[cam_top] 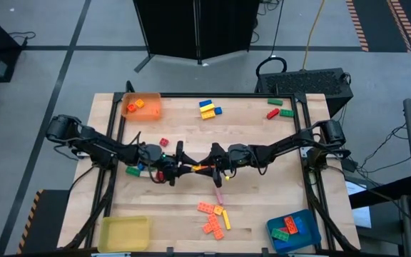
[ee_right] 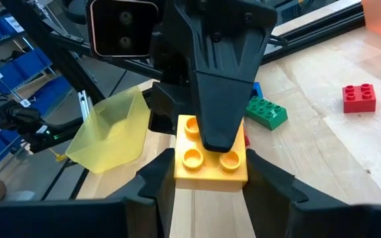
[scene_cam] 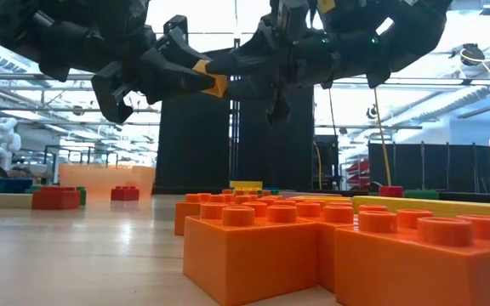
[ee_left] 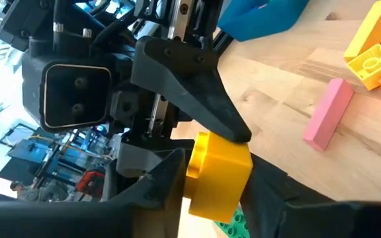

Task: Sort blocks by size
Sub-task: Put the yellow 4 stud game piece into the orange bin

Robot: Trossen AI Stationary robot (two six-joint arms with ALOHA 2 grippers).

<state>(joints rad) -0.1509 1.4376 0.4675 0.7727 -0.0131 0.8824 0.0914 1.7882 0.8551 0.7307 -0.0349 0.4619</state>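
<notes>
A yellow block (ee_right: 210, 158), its studs up, hangs above the middle of the table between my two arms, which meet nose to nose. My left gripper (ee_left: 217, 192) comes from the table's left and is shut on it. My right gripper (ee_right: 210, 180) comes from the right and is shut on the same block (cam_top: 203, 168). Both point nearly level. Loose blocks lie on the table: a pink bar (cam_top: 218, 195), an orange and yellow cluster (cam_top: 215, 218), a red one (cam_top: 164, 142) and a green one (cam_top: 132, 170). My left gripper pinches the yellow block between its two fingers, one finger (ee_right: 220, 99) lying on the studded top (ee_right: 230, 158), the other underneath and hidden. It comes level from the table's left. The block is lifted clear and sits tilted sideways. My right gripper pinches the same block by two opposite side walls (ee_right: 177, 173), one finger (ee_right: 154, 182) on each side. Its fingers come level from the table's right, meeting the left gripper head on. The block hangs clear of the table, studs up.
An orange tray (cam_top: 155, 108) with blocks stands at the far left, a yellow tray (cam_top: 124, 233) at the near left, a blue tray (cam_top: 311, 230) with blocks at the near right. Yellow and blue blocks (cam_top: 208, 109) and red and green ones (cam_top: 280, 108) lie near the far edge.
</notes>
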